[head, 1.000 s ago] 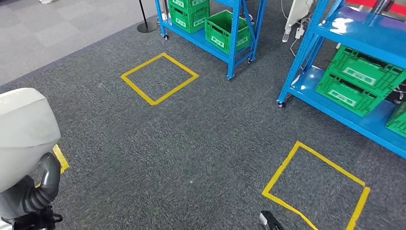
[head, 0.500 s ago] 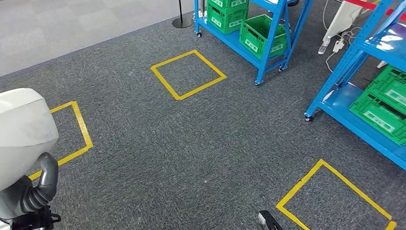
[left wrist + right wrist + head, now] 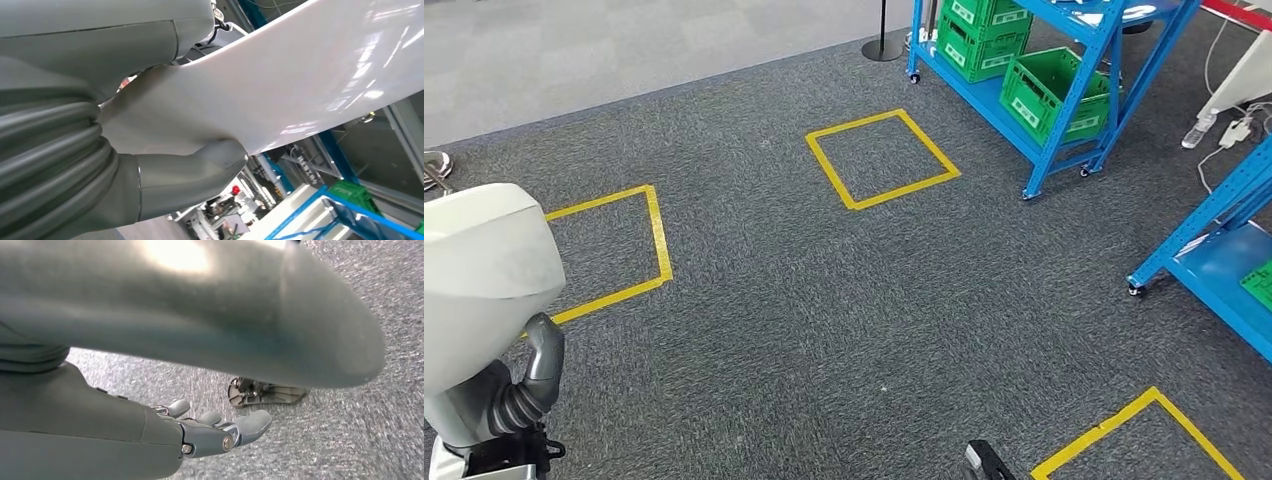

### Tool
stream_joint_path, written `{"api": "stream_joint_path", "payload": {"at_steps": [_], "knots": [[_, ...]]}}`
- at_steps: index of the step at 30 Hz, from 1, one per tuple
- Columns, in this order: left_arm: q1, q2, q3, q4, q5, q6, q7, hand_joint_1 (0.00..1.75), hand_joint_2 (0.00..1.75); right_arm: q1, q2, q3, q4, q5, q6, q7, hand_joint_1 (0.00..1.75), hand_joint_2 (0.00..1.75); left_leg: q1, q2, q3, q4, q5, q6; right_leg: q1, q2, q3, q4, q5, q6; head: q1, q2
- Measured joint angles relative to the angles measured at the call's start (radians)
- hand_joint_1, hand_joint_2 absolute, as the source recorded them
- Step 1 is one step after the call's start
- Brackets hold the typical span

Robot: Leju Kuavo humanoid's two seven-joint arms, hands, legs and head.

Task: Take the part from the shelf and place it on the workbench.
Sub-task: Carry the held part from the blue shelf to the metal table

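The part (image 3: 482, 275) is a large, smooth white shell at the left of the head view, carried above the grey carpet. My left hand (image 3: 150, 175) grips it from below, with the thick grey thumb (image 3: 220, 157) pressed against the glossy white surface (image 3: 310, 75). My left arm's ribbed grey wrist (image 3: 522, 392) shows under the part. My right hand (image 3: 215, 432) hangs over the carpet with its fingers held out and nothing in them. The blue shelf (image 3: 1064, 60) with green crates (image 3: 1052, 92) stands at the back right.
A second blue shelf (image 3: 1219, 250) on castors stands at the right edge. Yellow tape squares mark the carpet (image 3: 824, 300) at the middle back (image 3: 881, 160), the left (image 3: 614, 255) and the front right (image 3: 1139, 435). A stanchion base (image 3: 882, 47) stands beside the far shelf.
The whole picture has slid to the right, so the camera has turned left. The shelves now lie further right and a left tape square has come into sight. The part stays in my left hand.
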Motion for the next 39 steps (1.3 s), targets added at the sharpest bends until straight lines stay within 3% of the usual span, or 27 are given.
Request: {"api": "stream_joint_path", "payload": {"at_steps": [1, 3, 5, 6, 8, 9, 11, 12, 14, 16, 18, 20, 21, 23, 25, 27, 29, 31, 33, 35, 36, 37, 39], "knots": [[-0.002, -0.001, -0.001, 0.003, 0.0, 0.0, 0.0, 1.75, 1.75, 0.001, 0.001, 0.0, 0.0, 0.0, 0.0, 0.0, 0.0, 0.0, -0.001, 0.032, -0.016, 0.033, -0.021, -0.003, -0.001, -0.013, 0.003, -0.004, 0.002, -0.006, -0.003, 0.0], [-0.006, -0.004, -0.004, 0.008, 0.0, 0.001, 0.0, 1.75, 1.75, 0.006, 0.001, 0.0, 0.0, 0.0, -0.001, 0.0, 0.0, 0.0, -0.001, 0.093, -0.072, 0.152, -0.085, -0.01, 0.003, -0.04, 0.003, -0.007, 0.001, -0.014, -0.009, 0.0], [-0.006, -0.007, -0.006, 0.013, -0.002, 0.002, 0.0, 1.75, 1.75, 0.009, 0.001, 0.0, 0.0, 0.001, -0.001, 0.001, 0.0, 0.0, 0.001, 0.106, -0.119, 0.249, -0.118, -0.013, 0.006, -0.069, 0.004, -0.006, -0.002, -0.016, -0.01, 0.0], [-0.005, -0.008, -0.007, 0.015, -0.004, 0.002, 0.0, 1.75, 1.75, 0.009, 0.001, 0.0, 0.0, 0.002, -0.001, 0.001, 0.0, 0.0, 0.002, 0.108, -0.118, 0.25, -0.108, -0.013, 0.006, -0.083, 0.005, -0.006, -0.003, -0.016, -0.01, 0.0], [-0.004, -0.01, -0.009, 0.015, -0.008, 0.003, 0.0, 1.75, 1.75, 0.008, 0.001, 0.0, 0.0, 0.003, -0.003, 0.001, 0.0, 0.0, -0.001, 0.13, -0.06, 0.142, -0.044, -0.007, 0.007, -0.11, 0.013, -0.006, -0.009, -0.012, -0.01, 0.0], [-0.004, -0.01, -0.009, 0.014, -0.009, 0.003, 0.0, 1.75, 1.75, 0.008, 0.002, 0.0, 0.0, 0.003, -0.004, 0.001, 0.0, 0.0, -0.006, 0.16, -0.024, 0.073, -0.018, -0.001, 0.009, -0.122, 0.017, -0.006, -0.013, -0.009, -0.01, 0.0], [-0.004, -0.012, -0.01, 0.012, -0.01, 0.003, 0.001, 1.75, 1.75, 0.007, 0.002, 0.0, 0.0, 0.003, -0.004, 0.002, 0.0, 0.0, -0.016, 0.2, 0.018, -0.009, 0.008, 0.013, 0.013, -0.142, 0.025, -0.006, -0.02, 0.001, -0.009, 0.0], [-0.004, -0.012, -0.01, 0.011, -0.01, 0.003, 0.002, 1.75, 1.75, 0.007, 0.002, 0.0, 0.0, 0.004, -0.004, 0.002, 0.0, 0.0, -0.02, 0.202, 0.02, -0.016, 0.006, 0.018, 0.014, -0.153, 0.028, -0.007, -0.022, 0.006, -0.009, 0.0], [-0.002, -0.014, -0.011, 0.007, -0.013, 0.001, 0.006, 1.75, 1.75, 0.004, 0.003, 0.0, 0.0, 0.004, -0.005, 0.002, 0.0, 0.0, -0.018, 0.172, 0.021, -0.023, 0.011, 0.028, 0.013, -0.17, 0.036, -0.01, -0.027, 0.017, -0.009, 0.0], [0.0, -0.018, -0.011, -0.002, -0.023, -0.006, 0.014, 1.75, 1.75, 0.002, 0.004, -0.001, 0.0, 0.003, -0.005, 0.003, 0.0, 0.0, -0.01, 0.145, 0.028, -0.034, 0.017, 0.04, 0.009, -0.121, 0.025, 0.026, -0.053, 0.028, -0.007, 0.0], [0.003, -0.026, -0.011, -0.009, -0.033, -0.015, 0.02, 1.75, 1.75, 0.003, 0.004, -0.001, 0.0, 0.002, -0.006, 0.006, 0.0, 0.0, -0.006, 0.117, 0.031, -0.038, 0.02, 0.048, 0.005, -0.049, -0.032, 0.142, -0.108, 0.036, -0.003, 0.0], [0.01, -0.033, -0.011, -0.011, -0.039, -0.02, 0.023, 1.75, 1.75, 0.006, 0.005, -0.001, 0.0, 0.003, -0.006, 0.01, 0.0, 0.0, -0.006, 0.086, 0.03, -0.036, 0.02, 0.05, 0.005, -0.03, -0.101, 0.259, -0.141, 0.038, 0.001, 0.0], [0.014, -0.035, -0.011, -0.012, -0.04, -0.021, 0.024, 1.75, 1.75, 0.007, 0.005, -0.001, 0.0, 0.003, -0.007, 0.012, 0.0, 0.0, -0.006, 0.069, 0.03, -0.035, 0.019, 0.05, 0.005, -0.029, -0.116, 0.274, -0.131, 0.038, 0.001, 0.0], [0.017, -0.036, -0.011, -0.016, -0.042, -0.025, 0.028, 1.75, 1.75, 0.007, 0.005, -0.002, 0.0, 0.005, -0.006, 0.014, 0.0, 0.0, -0.004, 0.036, 0.031, -0.029, 0.017, 0.046, 0.004, -0.018, -0.089, 0.185, -0.057, 0.036, 0.001, 0.0], [0.018, -0.037, -0.011, -0.024, -0.044, -0.028, 0.031, 1.75, 1.75, 0.005, 0.005, -0.001, 0.0, 0.008, -0.004, 0.015, 0.0, 0.0, -0.002, 0.008, 0.027, -0.02, 0.013, 0.036, 0.001, 0.022, -0.037, 0.055, 0.0, 0.032, 0.002, 0.0], [0.02, -0.037, -0.011, -0.032, -0.047, -0.03, 0.034, 1.75, 1.75, 0.003, 0.005, -0.001, 0.0, 0.01, -0.002, 0.015, 0.0, 0.0, -0.002, -0.014, 0.021, -0.017, 0.011, 0.022, 0.002, 0.039, -0.017, 0.007, 0.008, 0.024, 0.002, 0.0], [0.026, -0.036, -0.011, -0.039, -0.048, -0.031, 0.037, 1.75, 1.75, 0.0, 0.005, -0.001, 0.0, 0.012, -0.001, 0.015, 0.0, 0.0, 0.001, -0.028, 0.015, -0.021, 0.014, 0.008, 0.004, 0.018, -0.012, 0.003, 0.012, 0.011, 0.002, 0.0], [0.03, -0.034, -0.009, -0.045, -0.049, -0.031, 0.039, 1.75, 1.75, -0.001, 0.006, -0.001, 0.0, 0.012, -0.002, 0.013, 0.0, 0.0, -0.001, 0.013, 0.0, 0.008, -0.006, -0.002, 0.003, -0.005, -0.006, -0.005, 0.016, -0.004, -0.002, 0.0], [0.031, -0.034, -0.009, -0.049, -0.05, -0.031, 0.039, 1.75, 1.75, 0.002, 0.006, -0.002, 0.0, 0.013, -0.004, 0.012, 0.0, 0.0, -0.002, 0.079, -0.047, 0.111, -0.066, -0.01, 0.004, -0.032, -0.003, -0.009, 0.016, -0.014, -0.007, 0.0], [0.034, -0.034, -0.009, -0.049, -0.051, -0.031, 0.039, 1.75, 1.75, 0.006, 0.006, -0.002, 0.0, 0.014, -0.004, 0.012, 0.0, 0.0, 0.001, 0.104, -0.105, 0.23, -0.117, -0.015, 0.006, -0.06, -0.003, -0.009, 0.013, -0.018, -0.008, 0.0], [0.037, -0.034, -0.009, -0.049, -0.051, -0.031, 0.04, 1.75, 1.75, 0.006, 0.006, -0.002, 0.0, 0.015, -0.004, 0.012, 0.0, 0.0, 0.002, 0.106, -0.116, 0.254, -0.119, -0.016, 0.007, -0.073, -0.003, -0.009, 0.012, -0.018, -0.008, 0.0], [0.039, -0.034, -0.009, -0.049, -0.051, -0.031, 0.04, 1.75, 1.75, 0.006, 0.006, -0.002, 0.0, 0.015, -0.004, 0.012, 0.0, 0.0, 0.002, 0.109, -0.108, 0.241, -0.103, -0.015, 0.007, -0.087, -0.001, -0.009, 0.01, -0.018, -0.008, 0.0], [0.041, -0.034, -0.009, -0.05, -0.051, -0.031, 0.04, 1.75, 1.75, 0.005, 0.006, -0.002, 0.0, 0.016, -0.004, 0.011, 0.0, 0.0, 0.0, 0.133, -0.04, 0.117, -0.037, -0.01, 0.007, -0.114, 0.007, -0.009, 0.004, -0.014, -0.008, 0.0]]}}
